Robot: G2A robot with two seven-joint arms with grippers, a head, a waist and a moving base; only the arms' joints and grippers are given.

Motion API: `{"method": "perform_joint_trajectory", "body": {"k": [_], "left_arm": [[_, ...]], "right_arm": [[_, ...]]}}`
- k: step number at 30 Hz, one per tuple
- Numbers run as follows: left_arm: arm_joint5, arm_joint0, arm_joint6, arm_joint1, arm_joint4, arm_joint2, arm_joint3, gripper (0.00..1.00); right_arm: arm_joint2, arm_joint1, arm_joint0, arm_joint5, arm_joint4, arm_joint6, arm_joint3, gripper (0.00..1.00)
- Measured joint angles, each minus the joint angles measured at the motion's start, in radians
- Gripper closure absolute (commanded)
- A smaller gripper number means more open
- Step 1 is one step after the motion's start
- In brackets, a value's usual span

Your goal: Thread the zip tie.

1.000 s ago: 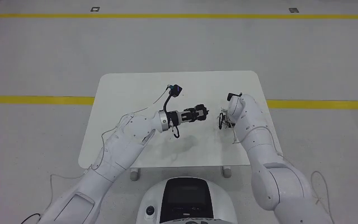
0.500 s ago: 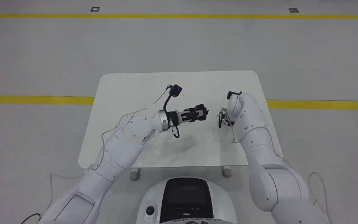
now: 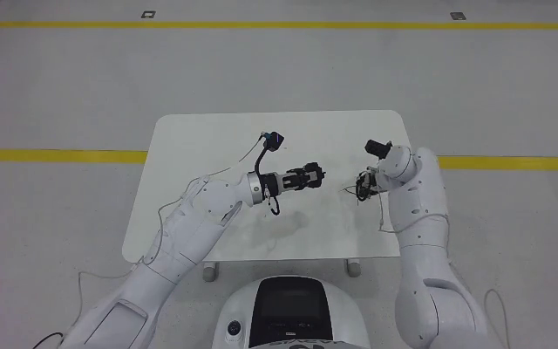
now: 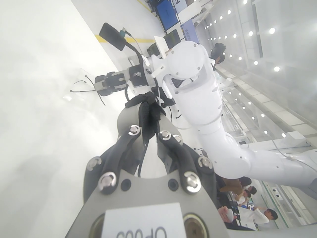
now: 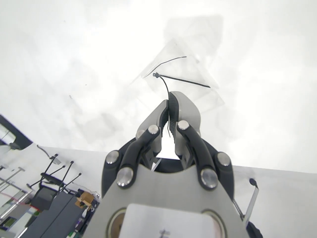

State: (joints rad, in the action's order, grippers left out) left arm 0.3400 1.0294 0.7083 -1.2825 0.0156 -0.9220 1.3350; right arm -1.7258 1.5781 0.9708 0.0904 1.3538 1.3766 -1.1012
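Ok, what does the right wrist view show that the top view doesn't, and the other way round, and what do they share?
Right wrist view: the right gripper shut on the zip tie, whose head sits beyond the fingertips, over a clear plastic sheet lying on the table. Top view: the left gripper over the table, the table's whole outline, and the yellow floor lines. Shared: the right gripper and the white table under it.

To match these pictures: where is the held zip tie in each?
Top view: zip tie at the right end effector, over the table's right side.
Left wrist view: zip tie farther off, held by that end effector.
Right wrist view: zip tie pinched there, close up.
Shared landmark: that end effector.
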Motion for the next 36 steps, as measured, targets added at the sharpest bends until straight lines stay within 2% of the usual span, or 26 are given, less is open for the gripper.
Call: {"method": "perform_joint_trajectory", "body": {"k": [4, 6, 7, 13, 15, 18, 20, 22, 25, 27, 31, 33, 36], "left_arm": [[0.0, 0.0, 0.0, 0.0, 0.0, 0.0, 0.0, 1.0], [0.0, 0.0, 0.0, 0.0, 0.0, 0.0, 0.0, 1.0], [0.0, 0.0, 0.0, 0.0, 0.0, 0.0, 0.0, 1.0], [0.0, 0.0, 0.0, 0.0, 0.0, 0.0, 0.0, 1.0], [0.0, 0.0, 0.0, 0.0, 0.0, 0.0, 0.0, 1.0], [0.0, 0.0, 0.0, 0.0, 0.0, 0.0, 0.0, 1.0], [0.0, 0.0, 0.0, 0.0, 0.0, 0.0, 0.0, 1.0], [0.0, 0.0, 0.0, 0.0, 0.0, 0.0, 0.0, 1.0], [0.0, 0.0, 0.0, 0.0, 0.0, 0.0, 0.0, 1.0], [0.0, 0.0, 0.0, 0.0, 0.0, 0.0, 0.0, 1.0], [0.0, 0.0, 0.0, 0.0, 0.0, 0.0, 0.0, 1.0], [0.0, 0.0, 0.0, 0.0, 0.0, 0.0, 0.0, 1.0], [0.0, 0.0, 0.0, 0.0, 0.0, 0.0, 0.0, 1.0]], "right_arm": [[-0.059, -0.018, 0.05, -0.145, -0.121, 0.009, -0.094, 1.0], [-0.078, -0.023, 0.065, -0.199, -0.18, -0.006, -0.117, 1.0], [-0.081, -0.024, 0.066, -0.21, -0.196, -0.009, -0.12, 1.0], [-0.08, -0.023, 0.065, -0.197, -0.18, -0.008, -0.118, 1.0], [-0.087, -0.023, 0.075, -0.213, -0.197, -0.024, -0.132, 1.0], [-0.142, -0.03, 0.137, -0.313, -0.36, -0.088, -0.197, 1.0], [-0.189, -0.041, 0.187, -0.413, -0.519, -0.066, -0.234, 1.0], [-0.203, -0.056, 0.225, -0.466, -0.652, -0.008, -0.275, 1.0], [-0.182, -0.088, 0.278, -0.432, -0.814, 0.017, -0.318, 1.0], [-0.162, -0.113, 0.303, -0.429, -0.905, 0.014, -0.331, 1.0], [-0.097, -0.182, 0.33, -0.43, -1.09, 0.013, -0.346, 1.0], [-0.08, -0.203, 0.331, -0.43, -1.125, 0.013, -0.348, 1.0], [-0.079, -0.204, 0.331, -0.43, -1.126, 0.013, -0.348, 1.0]]}}
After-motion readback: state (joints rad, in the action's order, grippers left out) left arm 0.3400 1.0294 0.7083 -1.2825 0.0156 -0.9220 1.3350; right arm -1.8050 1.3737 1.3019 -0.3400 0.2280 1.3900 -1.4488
